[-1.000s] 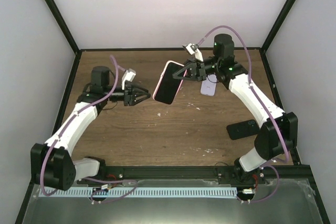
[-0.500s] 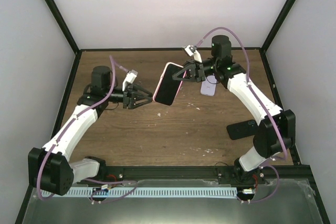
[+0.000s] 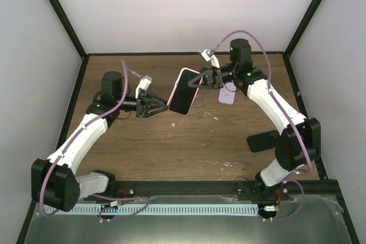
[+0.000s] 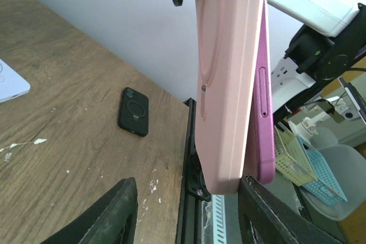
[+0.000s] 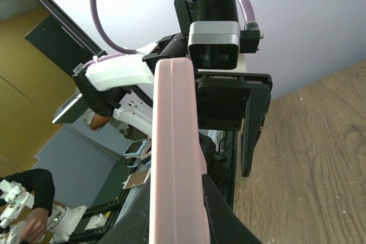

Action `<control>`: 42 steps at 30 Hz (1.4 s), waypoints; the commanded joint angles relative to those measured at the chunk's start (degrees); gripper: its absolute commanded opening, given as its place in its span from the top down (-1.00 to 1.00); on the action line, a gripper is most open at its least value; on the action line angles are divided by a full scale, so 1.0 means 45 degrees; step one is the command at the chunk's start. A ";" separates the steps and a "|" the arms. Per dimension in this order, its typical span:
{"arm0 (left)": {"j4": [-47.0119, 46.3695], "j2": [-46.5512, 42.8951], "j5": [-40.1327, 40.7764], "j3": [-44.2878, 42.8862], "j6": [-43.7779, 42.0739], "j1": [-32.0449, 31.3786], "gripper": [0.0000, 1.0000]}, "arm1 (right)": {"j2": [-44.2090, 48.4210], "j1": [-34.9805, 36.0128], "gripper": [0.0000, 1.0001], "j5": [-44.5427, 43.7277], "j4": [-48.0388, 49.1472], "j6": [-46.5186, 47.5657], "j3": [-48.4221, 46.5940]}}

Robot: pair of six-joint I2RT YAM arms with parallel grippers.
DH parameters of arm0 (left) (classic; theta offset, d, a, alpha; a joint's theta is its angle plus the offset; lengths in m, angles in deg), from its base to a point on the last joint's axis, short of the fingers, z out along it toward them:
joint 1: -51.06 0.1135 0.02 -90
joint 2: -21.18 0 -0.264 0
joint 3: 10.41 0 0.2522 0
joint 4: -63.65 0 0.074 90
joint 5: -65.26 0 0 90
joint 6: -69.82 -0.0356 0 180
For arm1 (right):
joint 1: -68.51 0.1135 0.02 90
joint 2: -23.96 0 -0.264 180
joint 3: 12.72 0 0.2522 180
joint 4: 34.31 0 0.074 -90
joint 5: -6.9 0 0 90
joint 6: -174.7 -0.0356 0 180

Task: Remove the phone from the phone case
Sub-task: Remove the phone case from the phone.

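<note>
The phone in its pink case (image 3: 184, 91) hangs tilted in the air above the table's middle. My right gripper (image 3: 201, 79) is shut on its upper end. In the right wrist view, the case's pink edge (image 5: 174, 152) fills the gap between the right gripper's (image 5: 174, 212) fingers. My left gripper (image 3: 159, 107) is open, its tips just left of the phone's lower end. In the left wrist view, the pink case (image 4: 229, 84) hangs between the left gripper's (image 4: 189, 212) fingers, and the phone's magenta edge (image 4: 264, 118) stands out from the case on the right, close to the right finger (image 4: 269, 215).
A lilac phone or case (image 3: 227, 94) lies flat on the wooden table behind the right gripper. A black phone or case (image 3: 263, 140) lies at the right, near the right arm, and also shows in the left wrist view (image 4: 134, 112). Black frame posts bound the table.
My left gripper has moved right, closing in on the phone's lower end, and stays open. The right gripper and the phone have hardly moved.
</note>
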 commanded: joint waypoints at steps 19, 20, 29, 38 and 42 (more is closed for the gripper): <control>-0.0959 0.1099 0.0895 -0.0600 0.0279 -0.0505 0.29 | -0.1195 0.1163 0.99 0.1425 -0.3640 0.2927 -0.1062; -0.0960 0.1108 0.0864 -0.0622 0.0297 -0.0522 0.31 | -0.1309 0.1201 0.99 0.1350 -0.3747 0.3011 -0.1057; -0.1467 0.1206 0.0105 -0.0183 0.1273 -0.0433 0.70 | -0.2188 0.1425 0.99 0.0878 -0.4908 0.3925 -0.1740; -0.4934 0.0970 -0.0516 0.1326 0.5080 0.0750 1.00 | -0.2944 0.0954 0.53 -0.0896 -0.5966 0.4252 -0.3320; -0.5892 0.1097 -0.0572 0.1659 0.6078 0.1151 1.00 | -0.2919 0.0458 0.15 -0.1836 -0.5945 0.4164 -0.3813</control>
